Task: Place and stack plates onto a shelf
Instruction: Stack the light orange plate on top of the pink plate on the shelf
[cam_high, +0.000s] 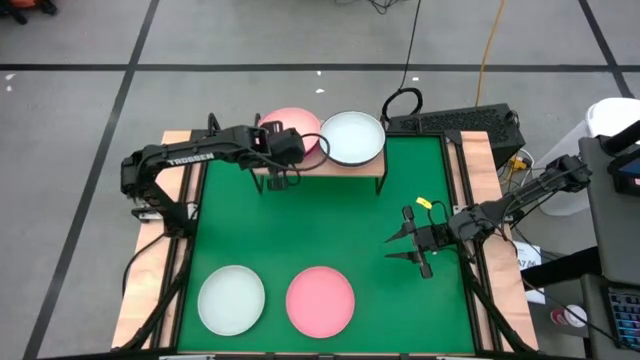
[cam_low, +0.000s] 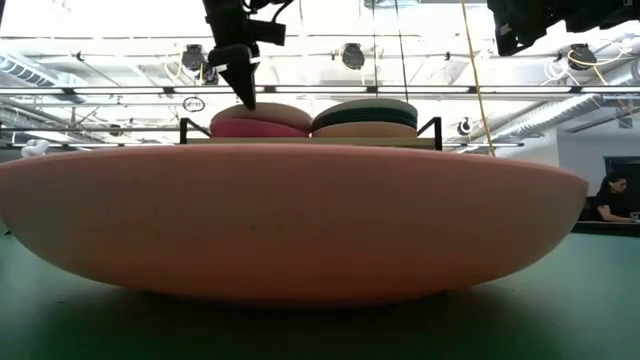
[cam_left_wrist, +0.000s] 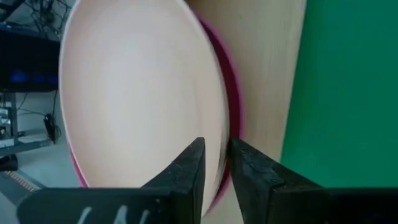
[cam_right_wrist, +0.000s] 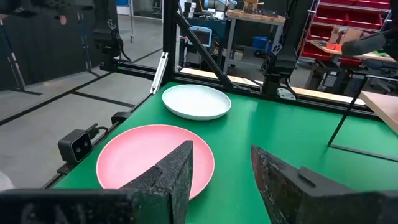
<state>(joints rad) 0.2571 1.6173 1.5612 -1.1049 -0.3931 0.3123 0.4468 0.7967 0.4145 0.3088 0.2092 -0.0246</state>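
The shelf (cam_high: 372, 170) stands at the far side of the green mat and carries two stacks. The left stack is topped by a salmon pink plate (cam_high: 288, 124) over a magenta plate (cam_left_wrist: 232, 99). The right stack is topped by a pale mint-white plate (cam_high: 352, 137) with a dark teal plate (cam_low: 365, 115) under it. My left gripper (cam_high: 284, 150) is over the left stack, slightly open around the rim of its top plate. A mint-white plate (cam_high: 231, 300) and a pink plate (cam_high: 320, 300) lie flat on the mat near its near edge. My right gripper (cam_high: 404, 246) hovers open over the mat's right part. My left gripper straddles the rim of the salmon pink plate (cam_left_wrist: 219, 155), on the side nearest the mat, one finger (cam_left_wrist: 191, 168) inside the plate and one finger (cam_left_wrist: 250, 171) outside. The fingers come from above, pointing down (cam_low: 245, 92). The plate lies on the magenta plate on the shelf.
Thin black legs (cam_right_wrist: 347, 124) hold the shelf above the mat. The table's wooden rim (cam_high: 150, 270) frames the mat. A keyboard (cam_high: 455, 122) and cables lie beyond the far edge. Bare green mat (cam_high: 330, 225) lies between the shelf and the two lying plates.
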